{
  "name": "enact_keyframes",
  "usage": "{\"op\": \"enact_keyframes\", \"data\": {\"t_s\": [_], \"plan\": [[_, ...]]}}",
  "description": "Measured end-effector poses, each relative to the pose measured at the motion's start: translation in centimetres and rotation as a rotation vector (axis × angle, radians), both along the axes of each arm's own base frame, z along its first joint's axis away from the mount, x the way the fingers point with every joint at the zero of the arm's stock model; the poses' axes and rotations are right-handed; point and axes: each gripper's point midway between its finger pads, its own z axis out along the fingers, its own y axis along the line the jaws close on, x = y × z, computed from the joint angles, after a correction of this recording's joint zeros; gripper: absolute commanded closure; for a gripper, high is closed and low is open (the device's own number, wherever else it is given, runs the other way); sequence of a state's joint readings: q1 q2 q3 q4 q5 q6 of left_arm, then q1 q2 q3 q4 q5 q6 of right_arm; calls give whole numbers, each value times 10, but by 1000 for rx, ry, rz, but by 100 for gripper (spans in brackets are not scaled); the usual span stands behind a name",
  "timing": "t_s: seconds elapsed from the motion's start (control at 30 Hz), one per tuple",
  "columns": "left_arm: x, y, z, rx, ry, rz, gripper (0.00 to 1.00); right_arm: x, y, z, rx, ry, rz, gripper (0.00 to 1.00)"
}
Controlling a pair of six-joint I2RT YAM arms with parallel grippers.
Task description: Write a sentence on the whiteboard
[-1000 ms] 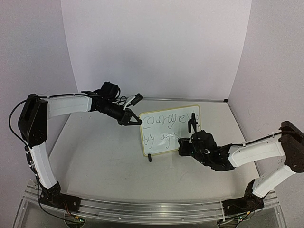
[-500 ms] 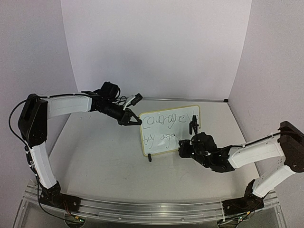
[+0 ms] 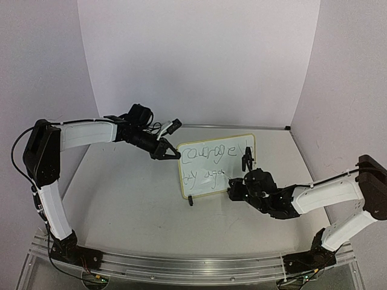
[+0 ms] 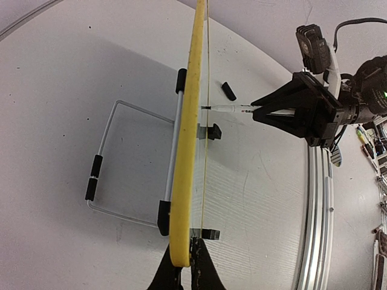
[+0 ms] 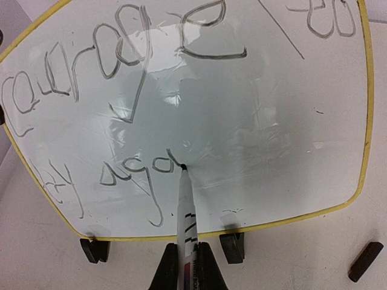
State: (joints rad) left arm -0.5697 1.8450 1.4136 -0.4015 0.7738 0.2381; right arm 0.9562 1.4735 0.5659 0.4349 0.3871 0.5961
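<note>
place: robot lab cell | evidence: white backdrop panels (image 3: 199, 60), aluminium base rail (image 3: 193, 266), white table (image 3: 121, 193)

In the right wrist view the whiteboard (image 5: 272, 109) runs off the top edge, cutting upper strokes of the sentence (image 5: 211, 55). The barrel of the marker (image 5: 184, 208) vanishes between fingers of the right gripper (image 5: 187, 257) at bottom centre.

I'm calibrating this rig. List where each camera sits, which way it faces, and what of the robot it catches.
Top external: above and behind the bases, looking down at the table; the whole robot shows, left gripper clamping the whiteboard by its edge, right gripper at its face.
Left wrist: looks along the board edge-on; own fingertips at the bottom, the right gripper opposite holding the marker.
Right wrist: faces the written side; own fingers grip the marker, tip on the board.
Shared: both wrist views show whiteboard and marker.
</note>
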Motion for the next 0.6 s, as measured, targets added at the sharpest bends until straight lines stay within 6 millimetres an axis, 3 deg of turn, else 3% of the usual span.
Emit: {"op": "enact_keyframes", "data": {"t_s": [0.27, 0.6], "plan": [[0, 0, 1, -1, -5, -2, 100, -1, -6, 2, -26, -1, -8, 100], [-1, -1, 2, -1, -12, -7, 100, -4, -13, 31, 4, -54, -1, 100]]}}
